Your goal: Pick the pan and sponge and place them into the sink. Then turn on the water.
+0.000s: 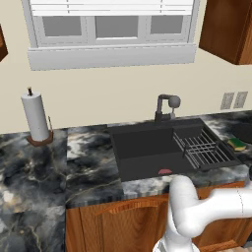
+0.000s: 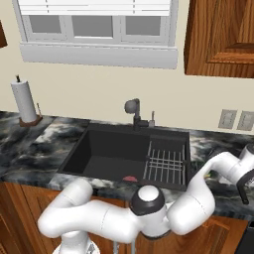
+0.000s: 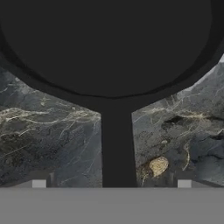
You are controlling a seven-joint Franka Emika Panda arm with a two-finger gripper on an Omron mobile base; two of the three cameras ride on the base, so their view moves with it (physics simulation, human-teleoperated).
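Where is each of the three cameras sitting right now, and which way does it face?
Left base view: behind the arm's left, facing the sink and window; white arm at lower right.
Right base view: behind its right, same sink and faucet; arm sweeps from lower left to the right edge.
Hand view: on the hand, looking down at the pan on the marble counter.
Shared: both base views show sink, drying rack, paper towel roll.

A dark marble countertop with white and gold veining [image 1: 34, 167] runs along the cream wall above brown wooden cabinets, and a large rectangular dark grey sink [image 1: 142, 147] is set into it. A white paper-towel roll on a brown wooden holder [image 1: 36, 119] stands upright near the wall, well to the left of the sink. Right of the sink lie a small yellow-and-green sponge [image 1: 237, 144] and a round matte black pan [image 3: 109, 48], whose straight handle rests over the marble.
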